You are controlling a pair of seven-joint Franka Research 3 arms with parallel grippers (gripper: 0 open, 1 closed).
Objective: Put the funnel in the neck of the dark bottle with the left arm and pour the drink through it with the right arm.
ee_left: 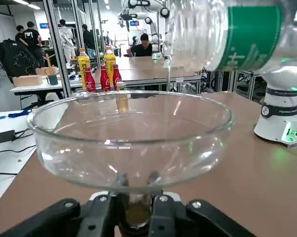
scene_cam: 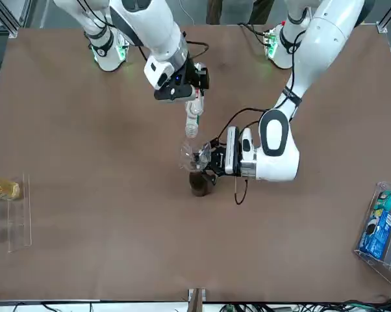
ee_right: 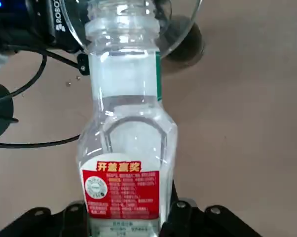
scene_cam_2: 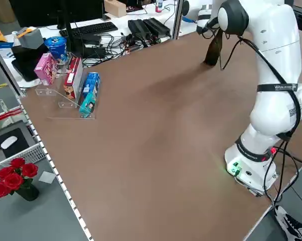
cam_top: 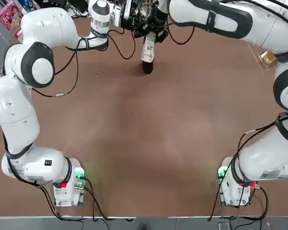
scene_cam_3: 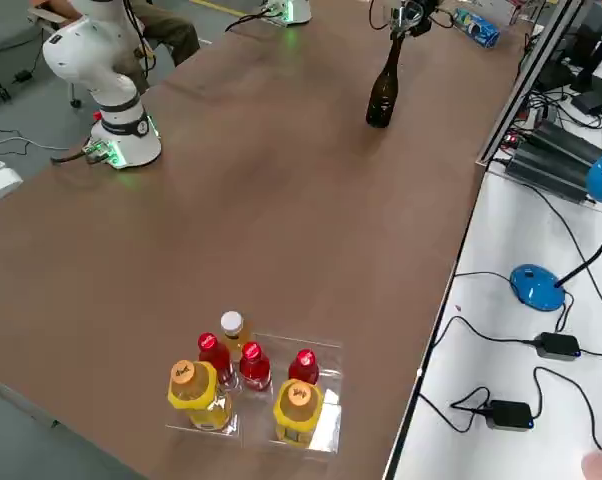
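The dark bottle (scene_cam: 199,184) stands upright near the far middle of the table (cam_top: 149,139), also clear in the right side view (scene_cam_3: 383,92). The clear funnel (ee_left: 129,138) sits over its neck, my left gripper (ee_left: 134,207) shut on the funnel's stem. In the front view the left gripper (scene_cam: 208,162) reaches in level from the side. Above it, my right gripper (scene_cam: 184,90) is shut on the drink (scene_cam: 193,119), a capless clear plastic bottle tipped mouth-down over the funnel (scene_cam: 193,156). A thin stream falls from the drink (ee_left: 227,34) into the cone. The right wrist view shows the drink (ee_right: 124,148) in my right gripper (ee_right: 124,217).
A clear tray of red and yellow bottles (scene_cam_3: 246,385) stands at the table's right edge. Snack boxes in clear holders (scene_cam_2: 76,80) line the left edge, with a blue box (scene_cam: 379,221) among them. People sit at tables in the room behind.
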